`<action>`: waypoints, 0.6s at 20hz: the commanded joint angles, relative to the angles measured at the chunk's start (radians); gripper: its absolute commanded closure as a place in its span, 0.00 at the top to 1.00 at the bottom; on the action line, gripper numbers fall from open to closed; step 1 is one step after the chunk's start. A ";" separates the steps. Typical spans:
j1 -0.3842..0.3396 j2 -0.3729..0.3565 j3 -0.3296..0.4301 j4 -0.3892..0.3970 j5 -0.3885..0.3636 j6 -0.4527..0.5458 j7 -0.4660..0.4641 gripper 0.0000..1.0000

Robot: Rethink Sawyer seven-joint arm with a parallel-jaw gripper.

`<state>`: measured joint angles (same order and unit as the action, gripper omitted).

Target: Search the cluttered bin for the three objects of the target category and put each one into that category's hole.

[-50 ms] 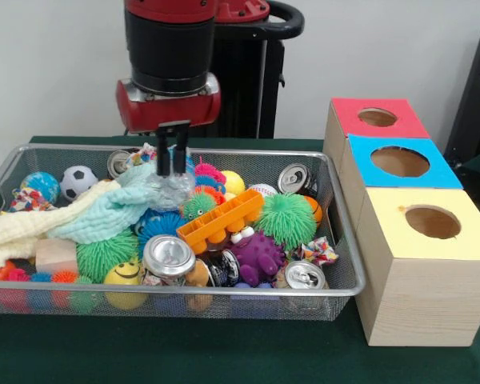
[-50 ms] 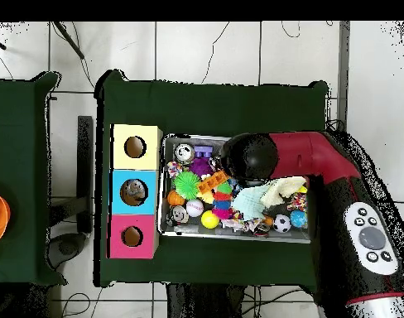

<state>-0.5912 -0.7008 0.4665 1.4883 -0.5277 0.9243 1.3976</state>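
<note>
My gripper point(image 1: 173, 164) hangs over the front middle of the wire bin point(image 1: 346, 240). Its black fingers point(image 1: 163, 154) stand close together, pinching the top of a clear crumpled plastic piece point(image 1: 171, 192) that hangs in the air above the clutter. Silver cans lie in the clutter: one front centre point(image 1: 168, 256), one front right point(image 1: 304, 275), one at the back right point(image 1: 294, 178). Spiky balls, an orange tray point(image 1: 220, 222) and a soccer ball point(image 1: 78, 180) fill the rest. In the overhead view the arm's round wrist point(image 2: 249, 155) hides the gripper above the bin point(image 2: 163, 186).
Three wooden boxes with round holes stand beside the bin: red top point(image 1: 377, 118), blue top point(image 1: 400, 162), yellow top point(image 1: 432, 222). From overhead they are the yellow point(image 2: 135, 147), blue point(image 2: 133, 192) and red point(image 2: 132, 237) boxes. A green cloth point(image 1: 224, 352) covers the table.
</note>
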 commanded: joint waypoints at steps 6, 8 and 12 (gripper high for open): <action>0.186 0.011 -0.098 -0.058 0.150 0.142 0.294 0.00; 0.216 0.014 -0.119 -0.079 0.175 0.171 0.307 0.00; 0.260 0.016 -0.151 -0.107 0.215 0.206 0.318 0.00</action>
<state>-0.3588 -0.7009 0.3981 1.4348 -0.3745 0.9821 1.4208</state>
